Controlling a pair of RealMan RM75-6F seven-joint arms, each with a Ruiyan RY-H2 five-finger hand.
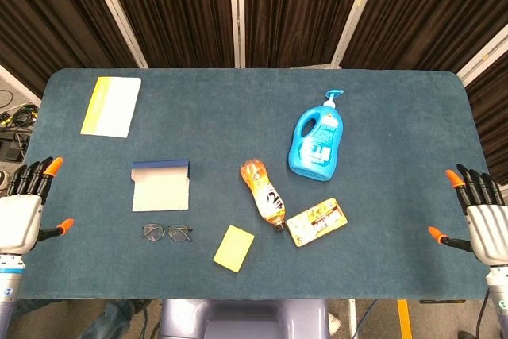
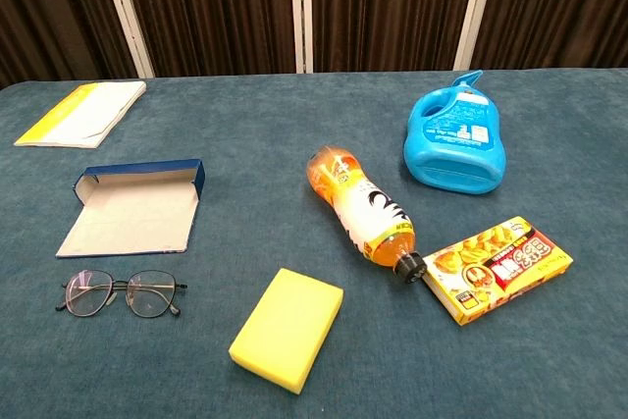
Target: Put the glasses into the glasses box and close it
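Observation:
The thin-framed glasses point(image 1: 167, 233) point(image 2: 123, 293) lie flat near the table's front edge, left of centre. Just behind them sits the glasses box point(image 1: 161, 185) point(image 2: 134, 207), open, with its blue lid folded back and a pale inside showing. My left hand point(image 1: 24, 208) hovers at the table's left edge, fingers spread and holding nothing, well left of the glasses. My right hand point(image 1: 480, 216) hangs at the right edge, fingers also apart and empty. Neither hand appears in the chest view.
A yellow sponge point(image 1: 234, 248) point(image 2: 287, 327) lies right of the glasses. An orange bottle point(image 1: 263, 194) point(image 2: 363, 209) lies on its side mid-table, beside a snack box point(image 1: 317, 222) point(image 2: 497, 267). A blue detergent jug point(image 1: 319, 139) point(image 2: 456, 136) and a yellow booklet point(image 1: 111, 105) point(image 2: 80, 112) sit farther back.

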